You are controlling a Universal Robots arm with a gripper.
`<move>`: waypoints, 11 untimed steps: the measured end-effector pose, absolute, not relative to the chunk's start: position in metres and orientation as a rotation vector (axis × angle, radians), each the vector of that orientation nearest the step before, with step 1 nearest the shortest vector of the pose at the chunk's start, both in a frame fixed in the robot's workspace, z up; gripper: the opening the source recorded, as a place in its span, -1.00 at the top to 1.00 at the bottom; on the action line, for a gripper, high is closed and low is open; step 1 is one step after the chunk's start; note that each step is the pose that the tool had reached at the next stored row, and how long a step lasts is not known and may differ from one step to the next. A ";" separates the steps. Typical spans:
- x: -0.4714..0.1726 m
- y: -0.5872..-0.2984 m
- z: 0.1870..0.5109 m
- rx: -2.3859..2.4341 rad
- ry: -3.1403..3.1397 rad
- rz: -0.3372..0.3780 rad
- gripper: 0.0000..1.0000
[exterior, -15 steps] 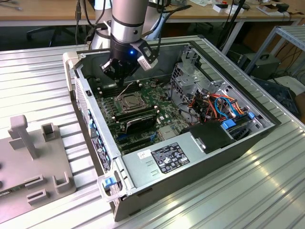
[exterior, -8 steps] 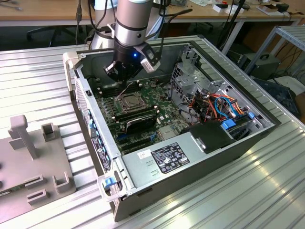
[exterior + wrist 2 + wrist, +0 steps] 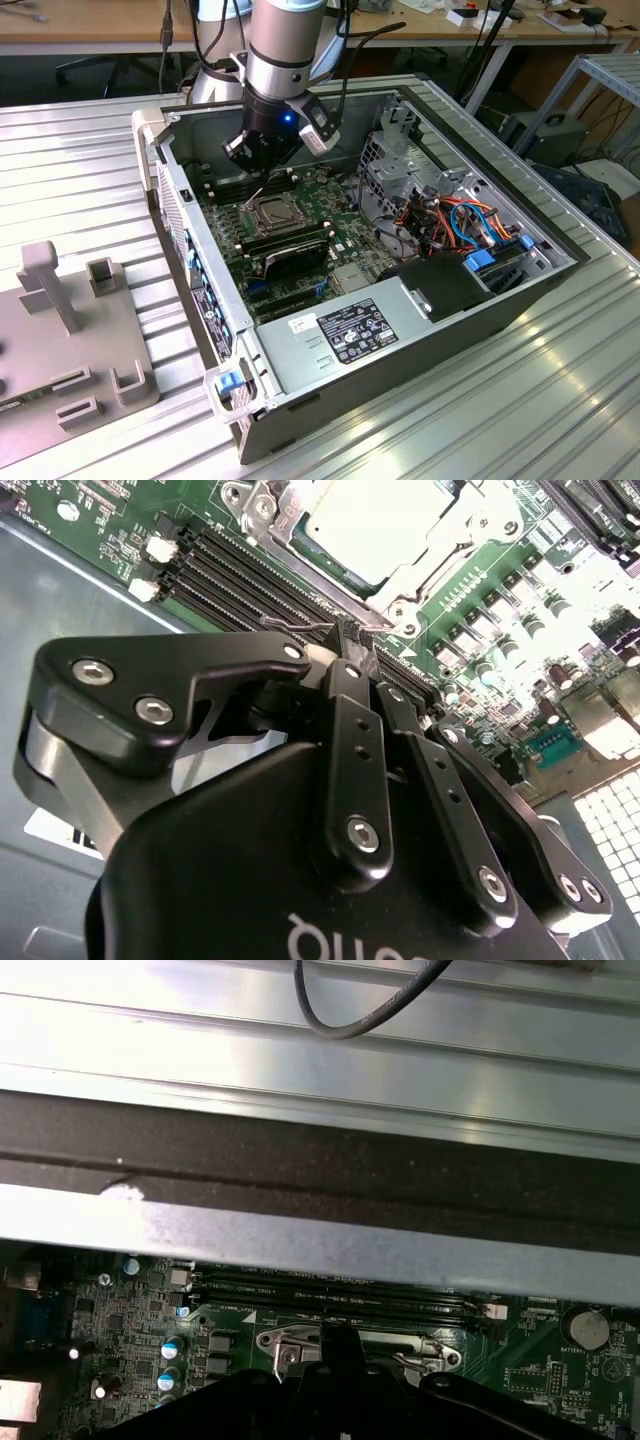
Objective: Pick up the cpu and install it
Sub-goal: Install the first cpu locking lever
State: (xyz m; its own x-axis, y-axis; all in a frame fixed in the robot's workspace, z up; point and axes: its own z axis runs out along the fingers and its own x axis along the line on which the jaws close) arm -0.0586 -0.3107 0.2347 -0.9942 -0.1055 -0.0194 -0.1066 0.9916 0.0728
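No print is clear enough to read. A white label (image 3: 362, 331) with dense black lines and small marks lies on top of the power supply (image 3: 330, 345), at the case's (image 3: 420, 345) near edge in the exterior view; its characters are too small to make out. A small white sticker (image 3: 301, 323) just beside it carries a dark scrawl. In the second wrist view, pale lettering is cut off at the body of the end effector (image 3: 345, 645). Tiny white markings dot the board (image 3: 545, 1375) in both wrist views.
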 end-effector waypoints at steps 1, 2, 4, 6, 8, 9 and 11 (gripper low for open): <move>-0.059 -0.311 0.235 -0.166 3.120 0.115 0.79; -0.059 -0.311 0.235 -0.166 3.120 0.115 0.79; -0.058 -0.310 0.234 -0.166 3.119 0.119 0.79; -0.058 -0.310 0.234 -0.166 3.118 0.134 0.79; -0.058 -0.310 0.234 -0.166 3.117 0.152 0.79; -0.059 -0.310 0.234 -0.166 3.117 0.152 0.79; -0.058 -0.310 0.234 -0.166 3.117 0.154 0.79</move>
State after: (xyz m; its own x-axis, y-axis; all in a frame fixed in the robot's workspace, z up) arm -0.0583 -0.3101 0.2335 -0.9942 -0.1050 -0.0220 -0.1066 0.9895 0.0975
